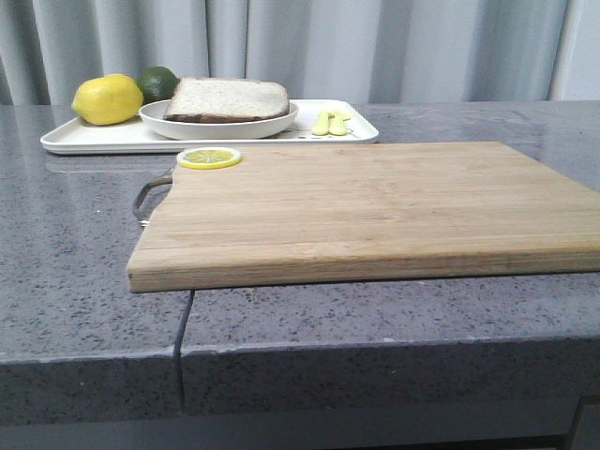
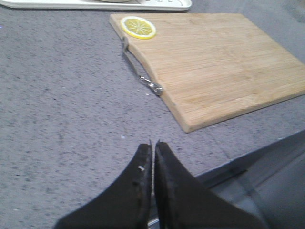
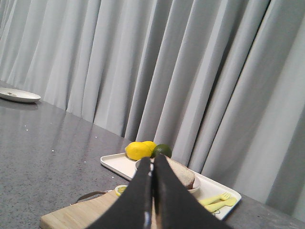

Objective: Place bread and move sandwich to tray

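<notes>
A thick slice of white bread (image 1: 228, 98) with a brown crust lies on a shallow round white plate (image 1: 216, 125). The plate stands on the flat white tray (image 1: 94, 139) at the back left. No egg shows under the slice. Neither gripper appears in the front view. My left gripper (image 2: 153, 143) is shut and empty, above bare grey counter in front of the board's handle. My right gripper (image 3: 153, 157) is shut and empty, held high and looking over the board toward the tray (image 3: 119, 164) and the bread (image 3: 183, 174).
A wooden cutting board (image 1: 375, 202) with a metal handle fills the middle, a lemon slice (image 1: 208, 157) on its far left corner. A lemon (image 1: 108, 99), a lime (image 1: 157, 82) and yellow cutlery (image 1: 330, 122) share the tray. Another white plate (image 3: 19, 95) sits far off.
</notes>
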### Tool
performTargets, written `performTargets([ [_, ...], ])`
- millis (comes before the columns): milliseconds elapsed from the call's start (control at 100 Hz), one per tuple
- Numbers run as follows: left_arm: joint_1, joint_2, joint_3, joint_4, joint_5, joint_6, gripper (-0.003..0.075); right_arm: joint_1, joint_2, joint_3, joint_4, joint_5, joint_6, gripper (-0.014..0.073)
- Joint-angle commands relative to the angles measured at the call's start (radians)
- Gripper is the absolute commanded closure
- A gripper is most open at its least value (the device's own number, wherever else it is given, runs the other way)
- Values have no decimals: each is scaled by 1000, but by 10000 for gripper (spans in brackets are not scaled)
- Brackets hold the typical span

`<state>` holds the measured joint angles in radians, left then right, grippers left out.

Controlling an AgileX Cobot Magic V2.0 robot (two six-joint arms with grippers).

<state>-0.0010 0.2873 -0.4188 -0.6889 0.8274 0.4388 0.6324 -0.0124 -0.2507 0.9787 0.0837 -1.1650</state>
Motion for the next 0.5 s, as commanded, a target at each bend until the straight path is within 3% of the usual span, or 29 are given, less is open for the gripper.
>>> performTargets([
  [0,11,-29,-13,29,-118,1,740,-4,-17,-25,9,-52,-9,654],
  [170,28,-121,82,47,-379,-3,739,-4,-17,-25,9,-51,-9,654],
  [350,28,-194,196,128,-550,-19,739,-4,-17,-25,9,-51,-9,654],
  [490,28,-267,279,281,-655,-137,739,-4,-17,-25,9,-51,-9,654],
])
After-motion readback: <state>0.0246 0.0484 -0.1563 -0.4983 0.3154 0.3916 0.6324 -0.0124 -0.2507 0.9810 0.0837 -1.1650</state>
